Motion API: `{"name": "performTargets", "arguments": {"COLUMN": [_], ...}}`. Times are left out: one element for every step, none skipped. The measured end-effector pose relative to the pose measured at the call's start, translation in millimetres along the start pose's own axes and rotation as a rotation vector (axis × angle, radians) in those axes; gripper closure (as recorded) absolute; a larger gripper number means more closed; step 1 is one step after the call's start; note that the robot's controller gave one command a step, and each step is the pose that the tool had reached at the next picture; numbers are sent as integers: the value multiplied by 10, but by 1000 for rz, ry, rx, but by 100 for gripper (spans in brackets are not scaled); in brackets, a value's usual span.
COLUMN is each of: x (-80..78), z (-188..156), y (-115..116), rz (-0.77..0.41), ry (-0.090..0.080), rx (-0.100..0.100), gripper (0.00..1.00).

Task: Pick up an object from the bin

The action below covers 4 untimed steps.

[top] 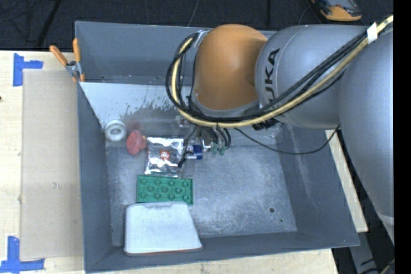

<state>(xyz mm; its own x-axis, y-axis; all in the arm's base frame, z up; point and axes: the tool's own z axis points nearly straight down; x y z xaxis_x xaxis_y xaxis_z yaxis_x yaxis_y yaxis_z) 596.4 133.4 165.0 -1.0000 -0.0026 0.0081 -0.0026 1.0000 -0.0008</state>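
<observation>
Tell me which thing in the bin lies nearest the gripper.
The crinkled silver foil packet, right beside the gripper. The pink lump, white roll, green studded plate and white pad all lie further off.

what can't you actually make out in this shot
Camera view:
- gripper: mostly under the orange wrist cover; whether it holds anything cannot be told.
- silver foil packet: right edge tucked behind the gripper; print too small to read.
- pink lump: too small to identify.
- bin: back right floor hidden by the arm.
</observation>
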Motion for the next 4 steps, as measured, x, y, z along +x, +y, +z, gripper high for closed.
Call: {"name": "performTargets", "arguments": {"x": [208, 194, 389, 523], "z": [965, 929, -251, -889], "y": [-41, -44, 1, -135], "rz": [-416, -411, -438, -608], "ry": [-6, -5, -15, -14], "rx": [1, 1, 1, 2], "gripper": [0, 100, 100, 100]}}
